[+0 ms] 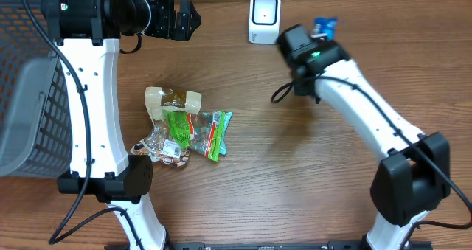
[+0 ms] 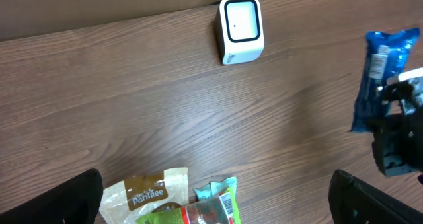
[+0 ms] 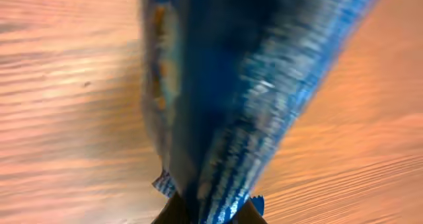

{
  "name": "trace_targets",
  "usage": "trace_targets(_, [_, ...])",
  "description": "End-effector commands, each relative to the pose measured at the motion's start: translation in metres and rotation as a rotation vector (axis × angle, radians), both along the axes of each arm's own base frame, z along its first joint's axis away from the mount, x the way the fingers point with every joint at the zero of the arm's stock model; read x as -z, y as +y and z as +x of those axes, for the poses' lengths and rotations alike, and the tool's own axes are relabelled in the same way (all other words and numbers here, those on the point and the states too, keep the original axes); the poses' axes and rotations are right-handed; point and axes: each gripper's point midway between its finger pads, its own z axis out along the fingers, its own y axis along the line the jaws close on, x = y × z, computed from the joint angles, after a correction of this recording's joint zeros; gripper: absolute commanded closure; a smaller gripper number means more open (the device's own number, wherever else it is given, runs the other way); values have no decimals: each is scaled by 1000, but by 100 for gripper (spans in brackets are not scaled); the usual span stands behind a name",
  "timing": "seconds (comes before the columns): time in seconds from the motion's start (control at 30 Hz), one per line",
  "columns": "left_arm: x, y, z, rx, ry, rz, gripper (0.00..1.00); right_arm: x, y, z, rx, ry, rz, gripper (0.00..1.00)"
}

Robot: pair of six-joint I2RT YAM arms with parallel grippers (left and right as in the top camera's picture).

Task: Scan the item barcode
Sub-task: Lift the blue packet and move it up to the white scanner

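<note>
Wood table [image 1: 295, 191]: bare boards nearest the arm bases.
Snack pile [image 1: 184, 128]: several packets lying overlapped, mid-table on the left side, untouched by either arm.
Right gripper [image 1: 317, 36]: pinched tight on the blue packet [image 2: 378, 78], gripping it by one thin edge.
Blue packet: held upright off the table, near the scanner [image 1: 264, 18] on its right, not touching it. A white label shows on one face, but I cannot tell whether it carries the barcode.
Scanner: small white box at the far edge, window tilted upward.
Left gripper [image 1: 193, 19]: fingers spread wide, holding nothing, at the far edge left of the scanner.
Risk, wrong face: if the code is turned away from the window, no read will come.
Risk, slip: an edge grip on slick film could let the packet twist or drop during a turn.
Risk, knock: swinging in too low could shove the light scanner.
</note>
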Motion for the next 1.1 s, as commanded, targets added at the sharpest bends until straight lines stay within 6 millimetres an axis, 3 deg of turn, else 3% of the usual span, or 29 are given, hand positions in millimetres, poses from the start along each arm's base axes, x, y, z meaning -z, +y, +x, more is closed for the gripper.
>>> trace_targets(0.0, [3, -2, 2, -2, 8, 2, 0, -54, -23, 18, 0, -196, -333, 96])
trace_targets(0.27, [3, -2, 2, -2, 8, 2, 0, -90, -1, 53, -158, -283, -561, 96])
trace_targets(0.47, [3, -2, 2, -2, 8, 2, 0, -115, 13, 77, -120, -458, -500, 96])
trace_targets(0.67, [3, -2, 2, -2, 8, 2, 0, -135, 14, 94, -54, -608, -406, 96])
trace_targets(0.73, [3, -2, 2, -2, 8, 2, 0, -124, 23, 92, -115, -554, -399, 96])
trace_targets(0.87, [3, -2, 2, -2, 8, 2, 0, -67, 60, 65, -350, -301, -304, 96])
trace_targets(1.0, [3, -2, 2, -2, 8, 2, 0, -10, 85, 22, -397, -66, -9, 96])
trace_targets(1.07, [3, -2, 2, -2, 8, 2, 1, 5, 102, 3, -441, 45, 154, 96])
